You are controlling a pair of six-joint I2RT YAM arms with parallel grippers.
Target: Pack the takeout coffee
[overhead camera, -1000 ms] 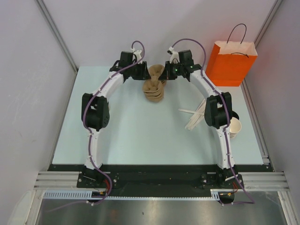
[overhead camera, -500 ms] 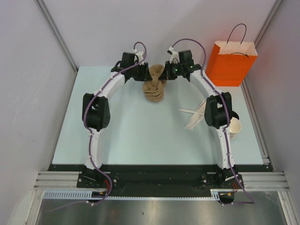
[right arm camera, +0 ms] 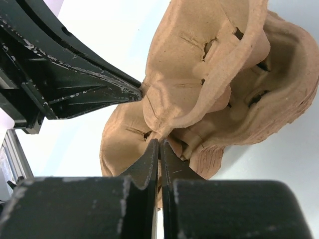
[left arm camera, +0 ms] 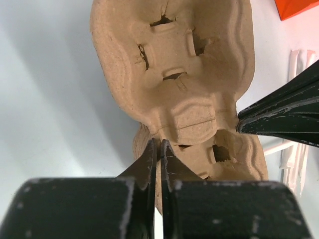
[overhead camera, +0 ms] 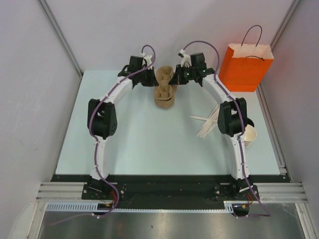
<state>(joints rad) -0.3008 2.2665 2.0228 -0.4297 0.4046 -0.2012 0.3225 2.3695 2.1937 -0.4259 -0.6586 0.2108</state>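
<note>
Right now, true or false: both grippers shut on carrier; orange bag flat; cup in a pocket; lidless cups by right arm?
1. The left gripper and right gripper are shut on the pulp carrier. True.
2. The orange bag lies flat. False: it stands upright, far right.
3. A cup sits in a carrier pocket. False: visible pockets are empty.
4. The lidless cup stack sits beside the right arm. True.

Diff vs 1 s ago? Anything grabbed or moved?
The left gripper closed on the top carrier's rim. The carrier shifted slightly between the grippers, still lengthwise in the top view. Unchanged: the right gripper stays shut on the same carrier; the lower carriers, orange bag and paper cups have not moved.
</note>
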